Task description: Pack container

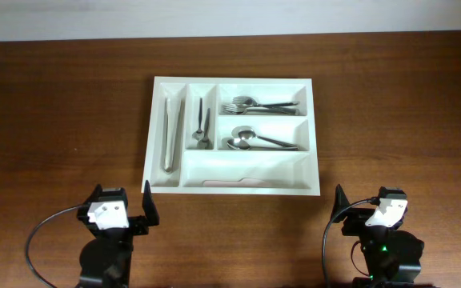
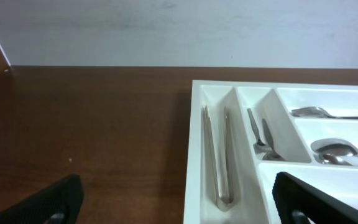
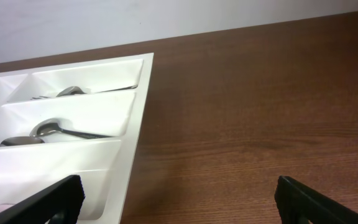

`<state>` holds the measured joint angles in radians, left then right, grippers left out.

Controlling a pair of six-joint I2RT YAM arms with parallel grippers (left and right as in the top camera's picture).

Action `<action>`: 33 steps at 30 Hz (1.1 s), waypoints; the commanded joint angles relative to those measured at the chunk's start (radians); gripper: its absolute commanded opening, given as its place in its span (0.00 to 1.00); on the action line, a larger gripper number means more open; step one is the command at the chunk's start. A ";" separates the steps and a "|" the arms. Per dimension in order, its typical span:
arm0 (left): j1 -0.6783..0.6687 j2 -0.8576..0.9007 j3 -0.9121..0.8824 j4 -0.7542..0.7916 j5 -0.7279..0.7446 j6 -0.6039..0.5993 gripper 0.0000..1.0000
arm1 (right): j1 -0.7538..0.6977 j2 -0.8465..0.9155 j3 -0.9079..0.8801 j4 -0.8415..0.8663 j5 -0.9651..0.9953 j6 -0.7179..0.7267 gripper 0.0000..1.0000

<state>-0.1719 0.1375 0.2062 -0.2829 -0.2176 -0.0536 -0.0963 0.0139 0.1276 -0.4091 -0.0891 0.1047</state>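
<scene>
I see tray (image 1: 152, 152) mid-table, far of both arms. Left gripper (image 1: 121, 210), right gripper (image 1: 369, 210): jaws wide, empty. Tongs (image 1: 171, 132), forks (image 1: 250, 104), spoons (image 1: 246, 141) already slotted; nothing loose in view. I judge no reach needed yet; verify pale item (image 1: 238, 182) in near slot first.

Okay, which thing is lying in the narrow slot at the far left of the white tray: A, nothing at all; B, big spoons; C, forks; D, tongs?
D: a pair of metal tongs lies lengthwise in that slot of the tray, while the forks and spoons sit in the right-hand compartments.
</scene>
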 commanded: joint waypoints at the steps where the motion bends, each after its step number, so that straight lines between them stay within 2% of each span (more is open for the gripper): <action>1: -0.004 -0.043 -0.042 0.005 -0.007 -0.003 0.99 | 0.005 -0.011 -0.008 0.004 -0.008 0.001 0.99; 10: -0.004 -0.133 -0.119 0.009 -0.007 -0.003 0.99 | 0.005 -0.011 -0.008 0.004 -0.008 0.001 0.99; 33: -0.004 -0.132 -0.119 0.012 -0.007 -0.003 0.99 | 0.005 -0.011 -0.008 0.003 -0.009 0.001 0.98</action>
<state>-0.1719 0.0166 0.0933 -0.2756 -0.2176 -0.0536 -0.0963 0.0139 0.1276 -0.4091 -0.0891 0.1051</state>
